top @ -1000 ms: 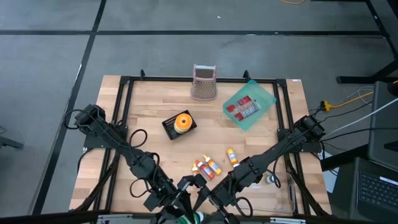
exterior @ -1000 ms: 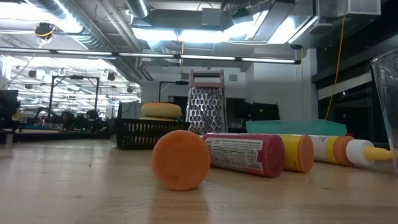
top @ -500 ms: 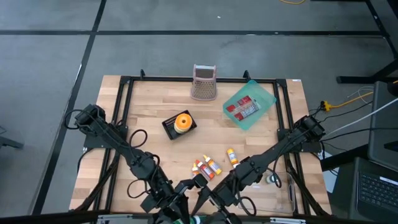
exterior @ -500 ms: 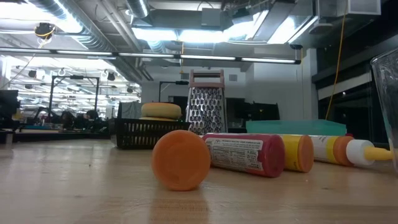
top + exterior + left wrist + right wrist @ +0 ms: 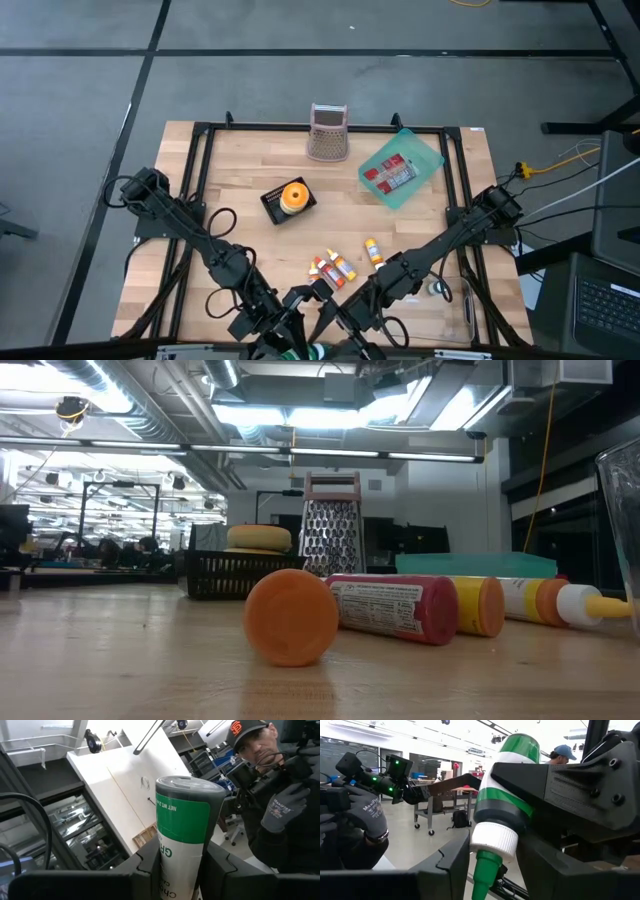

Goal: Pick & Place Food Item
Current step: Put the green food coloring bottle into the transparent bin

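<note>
**Both grippers around one container at the table's near edge**

I take the wooden table [image 5: 250,170] as my landmark. At its far edge stands the metal grater [image 5: 328,133], with the teal tray [image 5: 425,160] of red packets to one side of it. Nearer the table's centre sits the black basket [image 5: 272,203] holding an orange-topped food item [image 5: 293,196]. Closer to the near edge lie several small tubes [image 5: 333,267], and a yellow-capped bottle [image 5: 372,251] just beside them.

At the near edge, my left gripper [image 5: 181,865] has its fingers clamped on a green-labelled bottle [image 5: 184,830]. My right gripper [image 5: 492,855] has its fingers part open around the same green and white squeeze bottle [image 5: 502,795], nozzle pointing towards the wrist camera.

Beyond the table, I see a person's gloved hand [image 5: 285,810] holding a black device.
</note>
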You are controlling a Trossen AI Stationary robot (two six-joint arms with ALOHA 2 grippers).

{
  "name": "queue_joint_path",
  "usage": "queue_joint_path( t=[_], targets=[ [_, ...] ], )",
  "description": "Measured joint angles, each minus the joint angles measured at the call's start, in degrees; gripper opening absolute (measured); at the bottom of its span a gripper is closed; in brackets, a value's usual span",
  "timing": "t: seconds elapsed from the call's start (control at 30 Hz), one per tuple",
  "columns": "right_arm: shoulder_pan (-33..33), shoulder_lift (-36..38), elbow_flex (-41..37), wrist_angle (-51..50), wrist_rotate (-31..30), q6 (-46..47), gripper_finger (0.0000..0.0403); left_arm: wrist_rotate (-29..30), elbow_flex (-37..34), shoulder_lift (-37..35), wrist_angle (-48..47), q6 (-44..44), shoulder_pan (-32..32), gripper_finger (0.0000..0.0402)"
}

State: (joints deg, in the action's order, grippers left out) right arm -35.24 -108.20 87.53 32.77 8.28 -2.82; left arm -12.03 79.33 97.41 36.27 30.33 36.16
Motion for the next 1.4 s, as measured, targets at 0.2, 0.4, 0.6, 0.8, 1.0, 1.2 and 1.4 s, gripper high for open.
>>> queue_joint_path(
  t=[0.2,0.4,0.6,0.8,1.0,1.2,1.4],
  targets=[
    [0.0,0.0,0.0,0.0,-0.4,-0.2,0.0137,0.1,0.0,0.0,0.0,0.0,0.0,0.0083],
    [0.0,0.0,0.0,0.2,0.1,-0.6,0.0152,0.0,0.0,0.0,0.0,0.3,0.0,0.0083],
    [0.0,0.0,0.0,0.5,0.1,-0.8,0.0148,-0.1,0.0,0.0,0.0,0.4,0.0,0.0083],
    [0.0,0.0,0.0,0.6,0.1,-0.8,0.013,-0.5,0.0,-0.1,0.0,0.9,0.0,0.0083],
    [0.0,0.0,0.0,0.7,0.1,-0.8,0.0121,0.5,0.0,-0.1,-0.1,0.5,0.1,0.0083],
    [0.1,0.0,-0.1,1.5,2.7,-1.7,0.0121,2.9,0.1,-0.1,-1.8,-2.4,0.4,0.0163],
    [0.0,0.2,-0.1,1.5,3.9,-2.0,0.0118,9.2,0.0,-2.8,-6.5,-1.4,3.2,0.0243]
  ],
)
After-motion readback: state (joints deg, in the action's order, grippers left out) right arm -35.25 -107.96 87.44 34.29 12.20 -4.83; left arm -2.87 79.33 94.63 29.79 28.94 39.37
